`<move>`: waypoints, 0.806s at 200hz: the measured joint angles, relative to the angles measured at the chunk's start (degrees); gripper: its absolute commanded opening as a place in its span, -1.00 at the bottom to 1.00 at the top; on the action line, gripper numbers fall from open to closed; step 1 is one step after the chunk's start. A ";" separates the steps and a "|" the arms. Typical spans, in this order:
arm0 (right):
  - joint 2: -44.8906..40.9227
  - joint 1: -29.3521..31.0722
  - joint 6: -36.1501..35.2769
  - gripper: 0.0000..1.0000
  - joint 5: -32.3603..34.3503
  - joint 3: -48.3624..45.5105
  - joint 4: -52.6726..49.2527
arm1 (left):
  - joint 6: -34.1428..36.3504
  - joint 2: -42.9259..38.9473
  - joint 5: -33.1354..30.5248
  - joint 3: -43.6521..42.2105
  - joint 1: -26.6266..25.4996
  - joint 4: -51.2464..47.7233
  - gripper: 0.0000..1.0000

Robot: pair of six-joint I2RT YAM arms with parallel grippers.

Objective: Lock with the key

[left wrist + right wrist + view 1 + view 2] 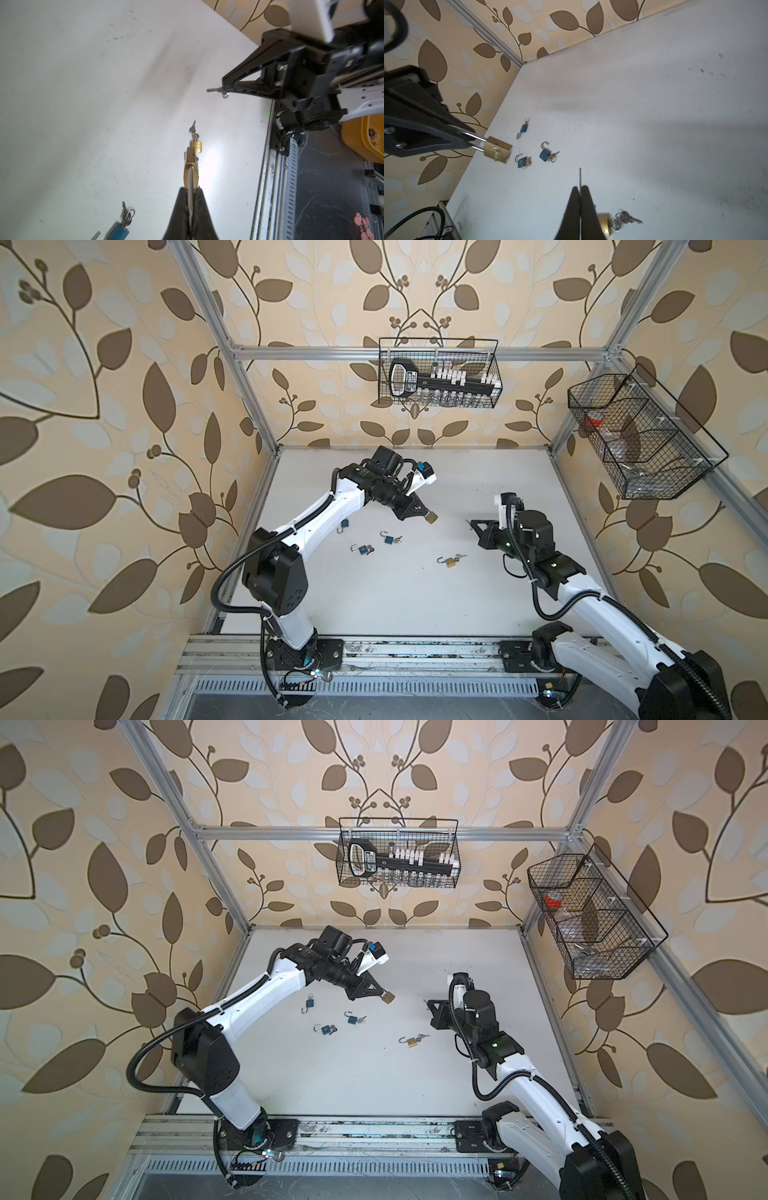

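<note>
left fingers (180,212) clenched on brass padlock (497,152) by its shackle (476,137), body poking beyond them | right fingers (574,205) clenched on key (214,89) | padlock and key apart

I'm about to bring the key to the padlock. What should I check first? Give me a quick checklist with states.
1. Left gripper: fingers shut on the brass padlock by its shackle: ok.
2. Right gripper: fingers shut on the key, blade sticking out: ok.
3. Key in the keyhole: not ok; key and padlock are apart, in the air.
4. Blade lined up with the keyhole: cannot tell.
5. Shackle pushed fully home: cannot tell.
</note>
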 measured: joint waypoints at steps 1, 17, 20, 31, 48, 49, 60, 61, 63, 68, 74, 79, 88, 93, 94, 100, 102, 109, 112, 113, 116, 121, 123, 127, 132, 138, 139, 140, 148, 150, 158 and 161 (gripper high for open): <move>-0.02 0.00 0.00 -1.00 -0.04 0.00 0.04 | 0.46 0.48 0.00 0.31 0.00 -0.26 -1.00; -0.15 0.00 0.00 -1.00 -0.66 0.00 0.15 | 4.00 5.99 -0.37 5.20 0.00 -3.85 -1.00; -0.24 0.00 -0.02 -1.00 -0.72 0.00 0.13 | 4.61 6.99 -0.50 6.12 0.00 -4.33 -1.00; -0.57 0.00 -0.02 -1.00 -1.03 -0.02 -0.02 | 6.54 10.69 -0.66 10.08 0.00 -6.71 -1.00; -1.38 0.00 -0.02 -1.00 -1.25 -0.11 -0.55 | 8.72 16.04 -0.74 15.52 0.04 -9.94 -1.00; -1.42 0.00 -0.02 -1.00 -1.25 -0.11 -0.59 | 8.79 16.22 -0.74 15.72 0.04 -10.10 -1.00; -1.97 0.00 -0.02 -1.00 -1.29 -0.28 -1.05 | 9.84 19.30 -0.74 18.73 0.07 -12.26 -1.00; -2.01 0.00 0.00 -1.00 -1.29 -0.31 -1.07 | 9.90 19.52 -0.74 18.93 0.09 -12.44 -1.00; -2.12 0.00 -0.02 -1.00 -1.29 -0.35 -1.11 | 10.03 20.04 -0.72 19.50 0.11 -12.87 -1.00; -2.34 0.00 -0.02 -1.00 -1.38 -0.44 -1.33 | 10.43 21.49 -0.72 20.65 0.13 -13.79 -1.00; -2.62 0.00 0.00 -1.00 -1.44 -0.52 -1.57 | 10.86 23.21 -0.72 22.29 0.13 -15.13 -1.00; -2.80 0.00 0.00 -1.00 -1.46 -0.59 -1.66 | 11.15 24.55 -0.72 23.58 0.15 -16.24 -1.00; -3.13 0.00 0.00 -1.00 -1.51 -0.70 -1.79 | 11.58 27.04 -0.55 25.94 0.17 -18.03 -1.00; -3.26 0.00 0.00 -1.00 -1.55 -0.76 -1.84 | 11.82 28.17 -0.52 26.99 0.17 -18.86 -1.00; -3.30 0.00 0.00 -1.00 -1.57 -0.79 -1.86 | 11.87 28.35 -0.50 27.12 0.17 -18.97 -1.00; -3.34 0.00 0.00 -1.00 -1.64 -0.83 -1.92 | 12.15 29.68 -0.46 28.24 0.17 -19.89 -1.00; -3.37 0.00 0.00 -1.00 -1.64 -0.83 -1.97 | 12.20 30.01 -0.46 28.48 0.17 -20.15 -1.00; -3.37 0.00 0.00 -1.00 -1.66 -0.87 -2.03 | 12.39 30.84 -0.44 28.98 0.17 -20.72 -1.00; -3.37 0.00 0.00 -1.00 -1.66 -0.87 -2.10 | 12.50 31.12 -0.37 29.00 0.17 -20.85 -1.00; -3.37 0.00 0.00 -1.00 -1.66 -0.87 -2.14 | 12.57 31.19 -0.35 29.00 0.17 -20.98 -1.00; -3.37 0.00 0.00 -1.00 -1.66 -0.87 -2.23 | 12.61 31.32 -0.33 29.00 0.17 -21.20 -1.00; -3.37 0.00 0.00 -1.00 -1.66 -0.92 -2.29 | 12.76 31.52 -0.31 29.00 0.17 -21.75 -1.00; -3.37 0.00 0.00 -1.00 -1.68 -0.94 -2.32 | 12.76 31.54 -0.28 29.00 0.17 -21.86 -1.00; -3.37 0.00 0.00 -1.00 -1.68 -1.01 -2.32 | 12.81 31.63 -0.31 28.98 0.17 -22.10 -1.00; -3.37 0.00 0.00 -1.00 -1.70 -1.07 -2.34 | 12.83 31.63 -0.31 28.96 0.17 -22.27 -1.00; -3.37 0.00 0.02 -1.00 -1.70 -1.18 -2.43 | 12.85 31.63 -0.39 28.96 0.17 -22.32 -1.00; -3.37 0.00 0.02 -1.00 -1.73 -1.18 -2.43 | 12.85 31.63 -0.44 28.96 0.17 -22.32 -1.00; -3.37 0.00 0.02 -1.00 -1.73 -1.18 -2.45 | 12.85 31.63 -0.48 28.96 0.17 -22.29 -1.00; -3.37 0.00 0.02 -1.00 -1.86 -1.22 -2.71 | 12.90 31.63 -0.72 28.96 0.17 -22.27 -1.00; -3.37 0.00 0.02 -1.00 -1.86 -1.25 -2.73 | 12.92 31.63 -0.76 28.96 0.17 -22.29 -1.00; -3.37 0.00 0.02 -1.00 -1.88 -1.25 -2.84 | 12.96 31.80 -1.18 29.00 0.17 -22.47 -1.00; -3.37 0.00 0.02 -1.00 -1.90 -1.25 -2.89 | 12.98 31.95 -1.42 29.11 0.17 -22.64 -1.00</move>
